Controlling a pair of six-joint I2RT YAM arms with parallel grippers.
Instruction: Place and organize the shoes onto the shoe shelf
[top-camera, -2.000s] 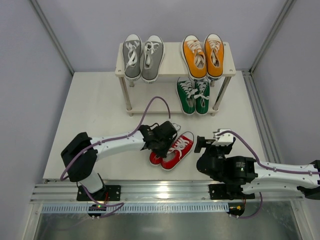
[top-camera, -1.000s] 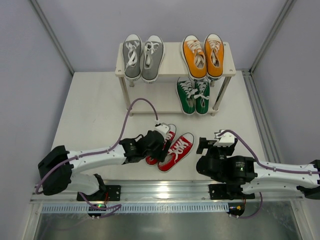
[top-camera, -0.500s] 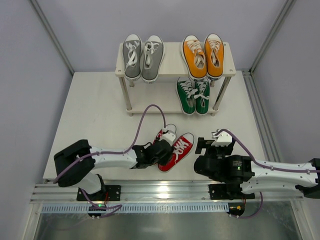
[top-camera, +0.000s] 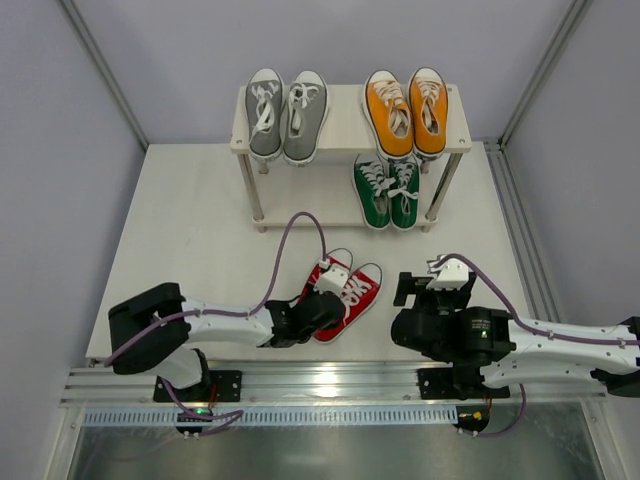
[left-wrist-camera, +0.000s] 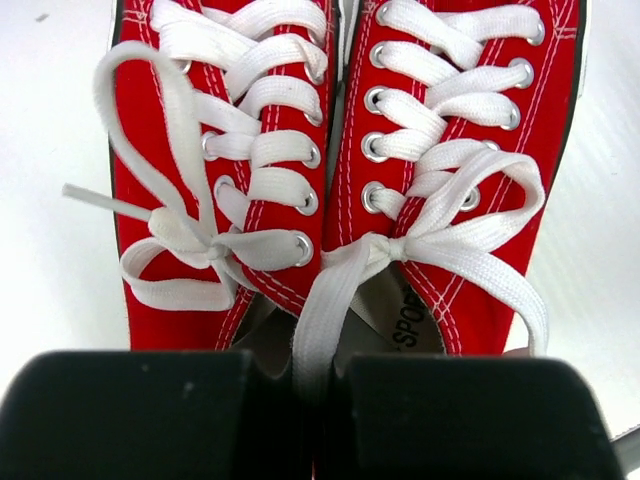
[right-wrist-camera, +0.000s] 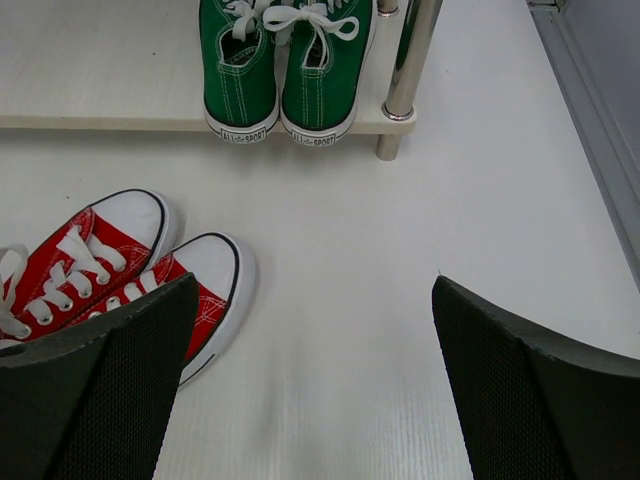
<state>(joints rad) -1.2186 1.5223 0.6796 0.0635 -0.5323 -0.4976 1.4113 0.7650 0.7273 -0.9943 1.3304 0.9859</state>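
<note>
The red shoes (top-camera: 352, 288) lie side by side on the table in front of the shoe shelf (top-camera: 345, 128). My left gripper (top-camera: 322, 302) sits at their heels, shut on the two inner heel walls with a lace between the fingers; the left wrist view shows the red shoes (left-wrist-camera: 480, 150) and the gripper (left-wrist-camera: 318, 365). The grey shoes (top-camera: 286, 113) and the orange shoes (top-camera: 405, 110) are on the top board. The green shoes (top-camera: 386, 190) are on the lower board at the right. My right gripper (top-camera: 430, 285) is open and empty, right of the red pair.
The right wrist view shows the red shoes (right-wrist-camera: 110, 250) at the left, the green shoes (right-wrist-camera: 285, 70) on the lower board (right-wrist-camera: 100, 80), and a metal shelf leg (right-wrist-camera: 405, 70). The lower board's left half is bare.
My left gripper has swung round behind the red shoes' heels and shut on them. The two red shoes still lie close together and roughly parallel. The right arm has barely moved.
</note>
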